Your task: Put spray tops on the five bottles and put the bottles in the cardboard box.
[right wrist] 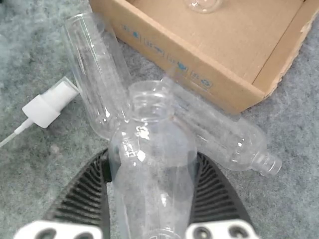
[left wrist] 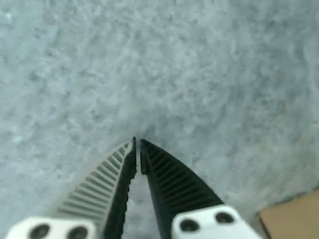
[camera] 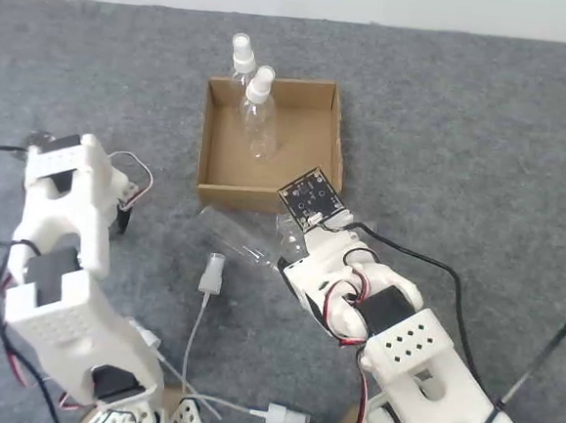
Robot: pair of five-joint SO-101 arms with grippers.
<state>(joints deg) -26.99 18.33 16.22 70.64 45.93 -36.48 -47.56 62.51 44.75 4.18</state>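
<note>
Right gripper (right wrist: 152, 158): jaws part-way open, clamped on both sides of the held bottle (right wrist: 149, 129), which is clear with an open neck and no top. It sits lower centre in the right wrist view, just short of the cardboard box (right wrist: 227, 62).

Two more bare bottles lie on the carpet (right wrist: 30, 164) between it and the box wall. The long bottle (right wrist: 94, 69) is at upper left. The side bottle (right wrist: 224, 132) is at right, neck toward lower right. Whether either touches the held bottle cannot be told.

The near spray top (right wrist: 47, 105) is at left, its tube cut off by the frame edge. The far spray top (camera: 281, 419) is at the bottom of the high view.

In the box lies a capped bottle (camera: 259, 117). The rear capped bottle (camera: 242, 63) is at the box's upper wall; inside or behind it, unclear.

Left gripper (left wrist: 138, 145): closed on nothing, over carpet, with a box corner at lower right.

In the high view, the camera board (camera: 311, 199) sits above the right gripper's fingers.
</note>
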